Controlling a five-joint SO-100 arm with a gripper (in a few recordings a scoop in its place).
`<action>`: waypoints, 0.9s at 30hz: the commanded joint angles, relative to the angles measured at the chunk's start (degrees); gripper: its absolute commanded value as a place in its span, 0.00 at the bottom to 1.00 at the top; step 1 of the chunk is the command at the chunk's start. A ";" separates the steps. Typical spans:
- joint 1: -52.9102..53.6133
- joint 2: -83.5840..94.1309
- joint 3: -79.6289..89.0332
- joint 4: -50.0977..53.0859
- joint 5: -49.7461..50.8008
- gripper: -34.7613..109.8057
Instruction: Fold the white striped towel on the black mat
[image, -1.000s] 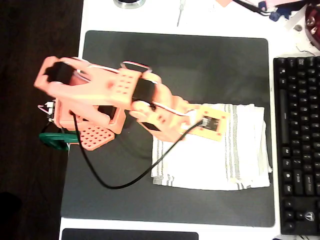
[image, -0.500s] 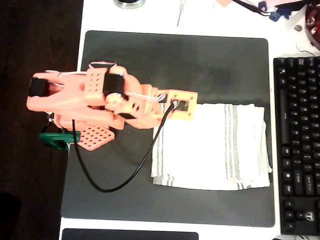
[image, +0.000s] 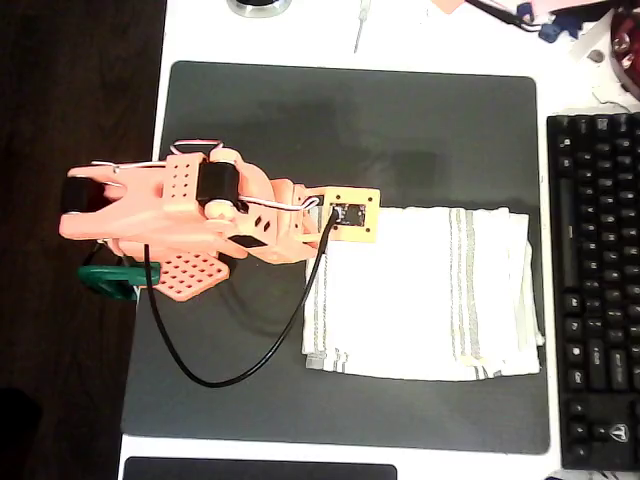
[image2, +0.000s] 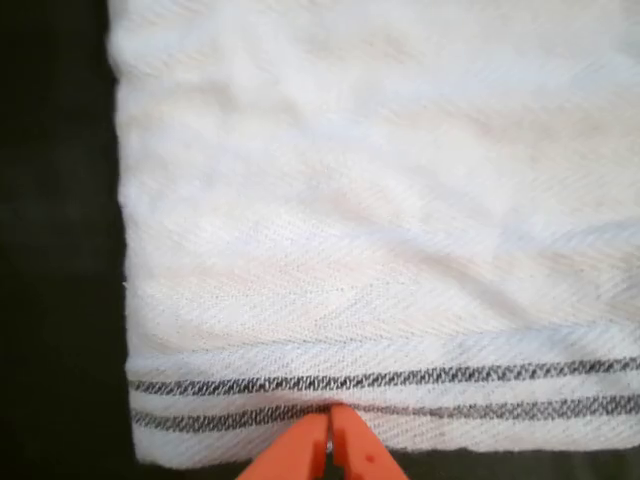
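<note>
The white striped towel (image: 420, 295) lies folded into a flat rectangle on the right half of the black mat (image: 350, 130); grey-green stripes run near its left edge and right of its middle. My orange arm (image: 200, 210) reaches in from the left, and its camera block (image: 350, 213) hangs over the towel's upper-left corner. In the wrist view the gripper (image2: 330, 447) is shut, orange tips pressed together with no cloth visible between them. They sit just over the striped edge of the towel (image2: 370, 230), with the mat (image2: 55, 250) dark to the left.
A black keyboard (image: 600, 290) lies along the mat's right side. A green clamp (image: 108, 282) holds the arm's base at the left table edge. A black cable (image: 230, 370) loops over the mat's left half. Small items (image: 360, 25) lie on the white table beyond the mat.
The arm has drawn back to the left, from above the towel's middle to its left edge. The towel has stayed flat and folded in the same place.
</note>
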 joint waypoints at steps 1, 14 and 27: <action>1.32 -1.05 -1.93 0.62 4.57 0.24; 6.50 -20.83 -17.05 -0.09 40.25 0.24; 26.10 -37.18 -15.12 -6.33 45.62 0.25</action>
